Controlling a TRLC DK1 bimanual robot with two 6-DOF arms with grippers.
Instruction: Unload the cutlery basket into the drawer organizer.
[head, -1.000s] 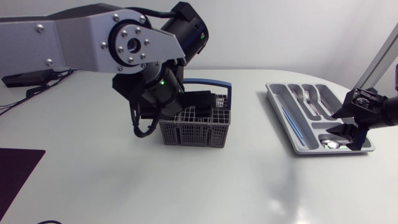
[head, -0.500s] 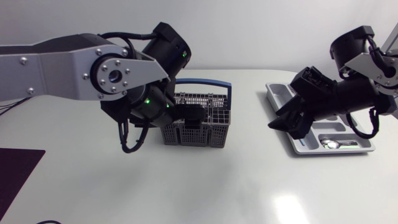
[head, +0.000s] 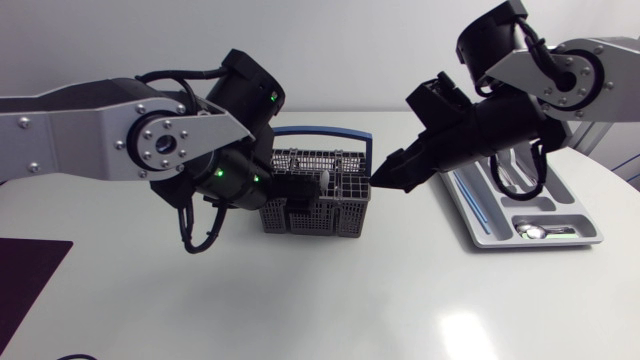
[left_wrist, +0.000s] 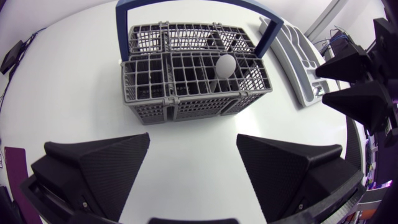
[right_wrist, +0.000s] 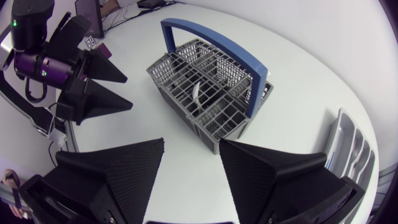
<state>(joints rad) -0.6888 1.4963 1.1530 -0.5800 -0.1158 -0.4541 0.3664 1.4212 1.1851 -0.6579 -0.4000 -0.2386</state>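
Note:
The grey cutlery basket (head: 322, 200) with a blue handle (head: 330, 131) stands mid-table. A single spoon (left_wrist: 225, 65) stands in one of its middle compartments, bowl up, and it shows as the spoon (right_wrist: 198, 93) in the right wrist view too. My left gripper (head: 300, 188) hangs open in front of the basket, nothing between its fingers (left_wrist: 102, 165). My right gripper (head: 385, 172) is open and empty just right of the basket, its fingers (right_wrist: 121, 165) aimed at it. The grey drawer organizer (head: 590, 236) lies at the right, holding forks (head: 505, 165) and a spoon (head: 535, 230).
A blue-handled piece (head: 470, 197) lies in the organizer's left slot. A dark mat (head: 25, 275) covers the table's left front corner. The white tabletop (head: 330, 300) lies bare in front of the basket.
My right arm has swung left from over the organizer to the basket's right side. My left arm has barely moved.

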